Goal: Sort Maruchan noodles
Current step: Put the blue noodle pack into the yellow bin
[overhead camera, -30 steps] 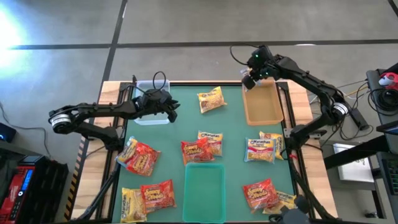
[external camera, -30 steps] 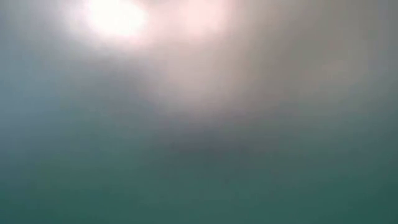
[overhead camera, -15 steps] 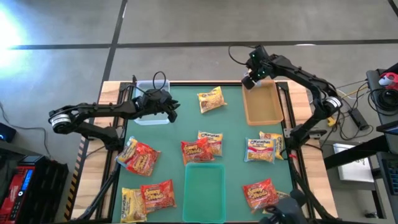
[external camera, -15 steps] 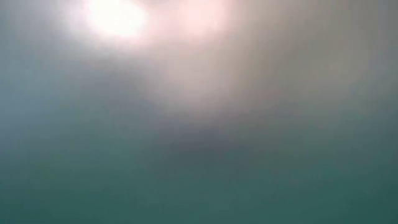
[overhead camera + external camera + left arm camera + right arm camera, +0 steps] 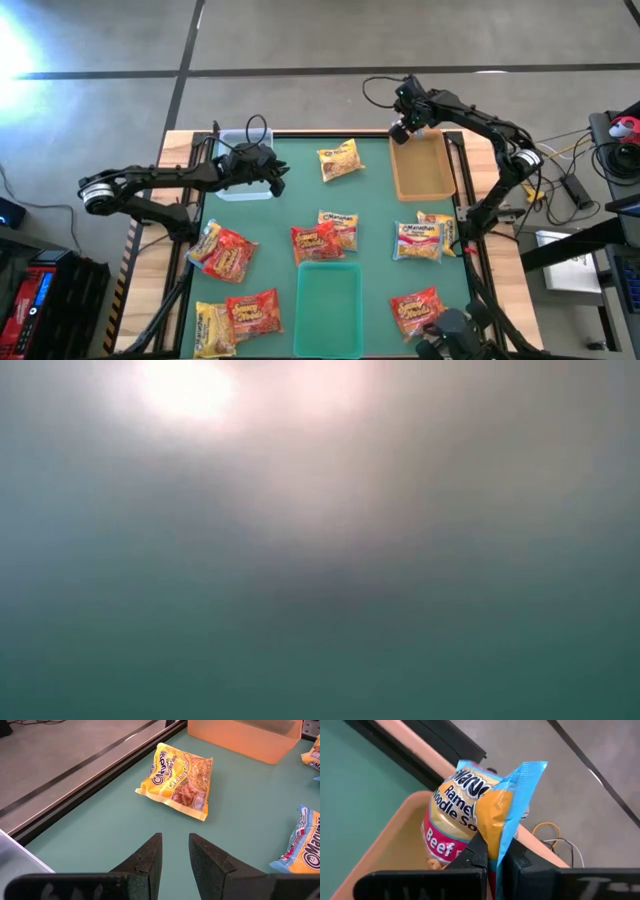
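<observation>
My right gripper (image 5: 400, 130) hangs over the far end of the brown tray (image 5: 423, 170), shut on a pale yellow Maruchan packet with a pink label (image 5: 452, 815). My left gripper (image 5: 278, 178) waits open beside the clear tray (image 5: 238, 150), nothing between its fingers (image 5: 175, 847). A yellow packet (image 5: 177, 780) lies flat on the green mat ahead of it. Other packets lie flat on the mat: red ones (image 5: 225, 252) (image 5: 417, 310), pale ones (image 5: 418, 242). The low view shows only blur. My right gripper pinches the packet's blue sealed end (image 5: 512, 810) between its two fingers, which slant down from above. The rest of the packet hangs past the fingertips over the brown tray's far corner (image 5: 395, 840). Whether it touches the tray, I cannot tell.
A green tray (image 5: 327, 300) sits at the mat's near middle. A red and a pale packet overlap at mid-table (image 5: 325, 235). More packets lie near left (image 5: 238, 315) and beside the right arm's base (image 5: 440, 228). Dark rails edge the mat's far side (image 5: 100, 775).
My right gripper, still shut on the packet, has sunk a little and shifted toward the table's left, over the brown tray's far end.
</observation>
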### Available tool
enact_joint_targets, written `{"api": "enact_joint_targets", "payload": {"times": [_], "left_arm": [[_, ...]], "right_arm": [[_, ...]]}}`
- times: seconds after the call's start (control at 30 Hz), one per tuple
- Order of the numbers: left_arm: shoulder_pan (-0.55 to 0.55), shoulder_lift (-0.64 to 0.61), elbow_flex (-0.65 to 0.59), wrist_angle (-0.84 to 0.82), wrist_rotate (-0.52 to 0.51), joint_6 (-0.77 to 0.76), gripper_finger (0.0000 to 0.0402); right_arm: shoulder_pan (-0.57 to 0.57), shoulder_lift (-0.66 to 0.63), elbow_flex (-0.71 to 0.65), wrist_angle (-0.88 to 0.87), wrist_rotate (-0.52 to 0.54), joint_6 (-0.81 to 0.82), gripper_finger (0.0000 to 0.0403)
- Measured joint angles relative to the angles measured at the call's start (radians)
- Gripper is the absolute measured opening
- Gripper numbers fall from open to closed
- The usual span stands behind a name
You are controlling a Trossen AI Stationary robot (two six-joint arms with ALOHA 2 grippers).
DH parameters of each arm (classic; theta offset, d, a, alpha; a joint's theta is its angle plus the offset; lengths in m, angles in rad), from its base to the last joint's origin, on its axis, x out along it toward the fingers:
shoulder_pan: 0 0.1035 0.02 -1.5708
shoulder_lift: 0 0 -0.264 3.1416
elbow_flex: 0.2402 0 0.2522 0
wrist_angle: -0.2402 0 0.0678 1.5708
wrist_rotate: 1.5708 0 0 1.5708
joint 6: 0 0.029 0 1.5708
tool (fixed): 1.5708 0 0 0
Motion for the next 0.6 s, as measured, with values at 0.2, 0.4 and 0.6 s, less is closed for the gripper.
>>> {"api": "enact_joint_targets", "payload": {"times": [0.2,0.4,0.6], "left_arm": [[0.000,0.000,0.000,0.000,0.000,0.000,0.0080],[0.000,0.000,0.000,0.000,0.000,-0.004,0.0080],[0.000,0.000,0.000,0.000,0.000,-0.011,0.0080]], "right_arm": [[0.000,-0.013,0.000,-0.056,-0.003,0.007,0.0009],[0.000,-0.015,0.000,-0.061,0.030,0.029,0.0024],[0.000,-0.016,0.000,-0.088,0.083,0.046,0.0074]]}}
